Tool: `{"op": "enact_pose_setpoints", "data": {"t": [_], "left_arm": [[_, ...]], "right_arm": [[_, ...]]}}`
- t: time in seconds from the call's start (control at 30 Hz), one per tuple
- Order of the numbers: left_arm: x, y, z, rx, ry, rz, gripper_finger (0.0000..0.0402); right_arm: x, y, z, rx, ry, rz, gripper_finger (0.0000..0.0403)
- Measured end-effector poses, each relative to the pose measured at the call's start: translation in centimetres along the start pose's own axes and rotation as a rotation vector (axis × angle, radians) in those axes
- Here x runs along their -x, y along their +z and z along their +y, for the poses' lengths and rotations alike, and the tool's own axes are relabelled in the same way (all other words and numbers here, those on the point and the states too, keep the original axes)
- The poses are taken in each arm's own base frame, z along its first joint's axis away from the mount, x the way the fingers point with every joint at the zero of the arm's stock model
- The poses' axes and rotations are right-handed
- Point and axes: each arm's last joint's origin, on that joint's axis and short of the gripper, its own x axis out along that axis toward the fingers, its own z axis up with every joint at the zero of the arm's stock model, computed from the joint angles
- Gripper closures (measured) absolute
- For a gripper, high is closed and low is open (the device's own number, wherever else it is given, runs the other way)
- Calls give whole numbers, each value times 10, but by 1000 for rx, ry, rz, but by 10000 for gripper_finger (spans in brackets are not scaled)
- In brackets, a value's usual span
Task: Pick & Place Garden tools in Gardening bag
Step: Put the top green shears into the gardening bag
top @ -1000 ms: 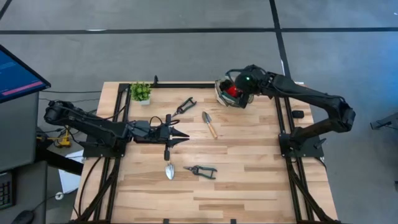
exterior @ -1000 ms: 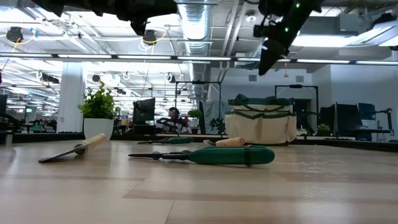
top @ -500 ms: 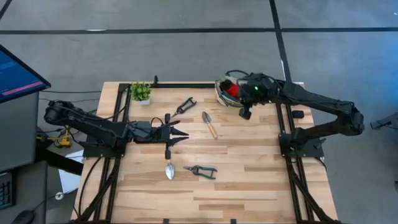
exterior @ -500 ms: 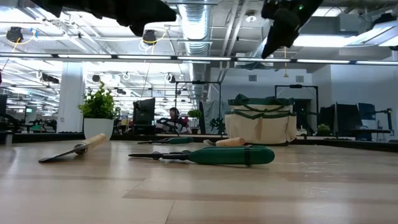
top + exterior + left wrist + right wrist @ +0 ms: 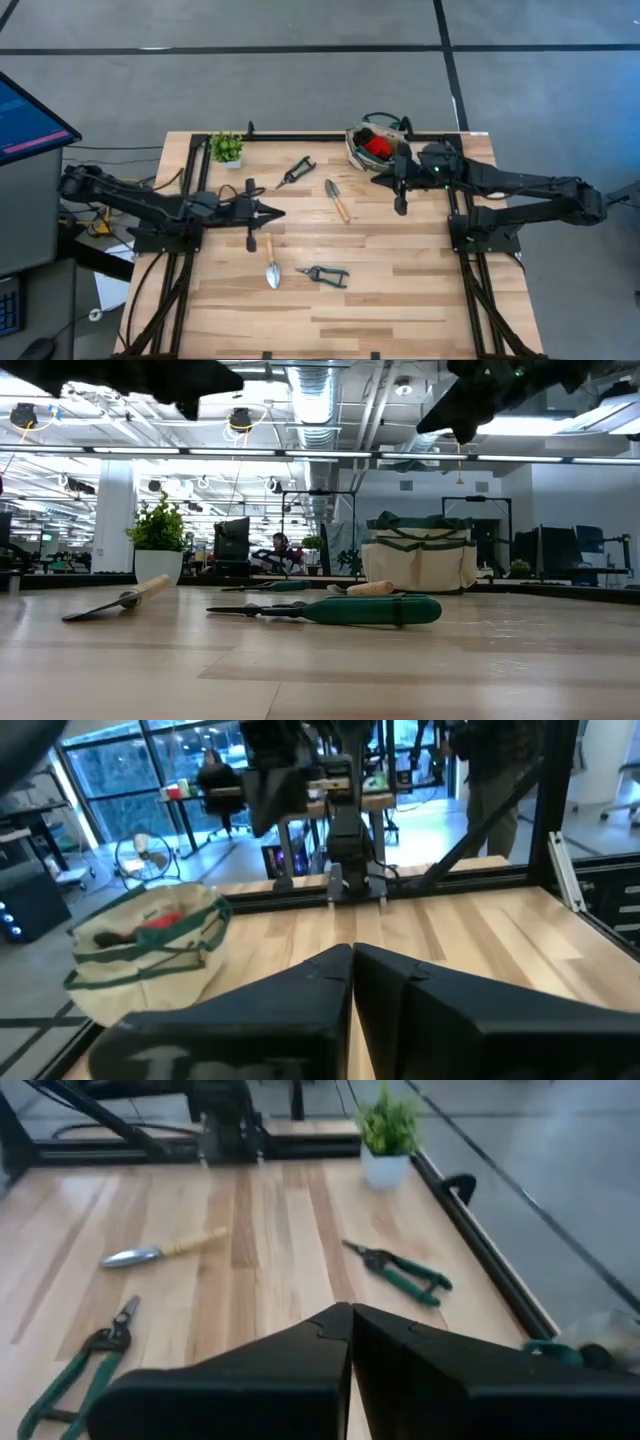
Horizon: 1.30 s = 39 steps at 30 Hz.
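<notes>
From above, the right claw (image 5: pixel 401 208) is shut and holds nothing; the gardening bag (image 5: pixel 375 147) sits just behind it on the tabletop (image 5: pixel 400 290). The left claw (image 5: pixel 251 240) is shut and empty too, right beside a trowel (image 5: pixel 271 267).

From the right claw's own camera, pruners (image 5: pixel 400 1272) and the same trowel (image 5: pixel 160 1251) lie ahead.

I can't read any text, label or number from here (not on the tools, bag or arms).
</notes>
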Motion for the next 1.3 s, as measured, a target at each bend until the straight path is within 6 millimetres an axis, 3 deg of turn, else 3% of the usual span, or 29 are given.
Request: {"op": "enact_pose_setpoints", "data": {"t": [0.17, 0.33, 0.77, 1.0, 1.3], "left_arm": [[19, -11, 5, 7, 5, -28, 399], [25, -20, 7, 12, 5, -23, 399], [24, -25, 13, 13, 55, -7, 398], [24, -25, 12, 17, 52, -8, 398], [24, -25, 13, 18, 52, -8, 399]], "right_arm": [[-4, -8, 10, 32, 25, -164, 403], [-11, -15, 19, 50, 53, -277, 403], [-32, -39, 51, 42, 159, -290, 403], [-30, -36, 61, 74, 126, -323, 403], [-17, -35, 51, 140, 309, -325, 403]]}}
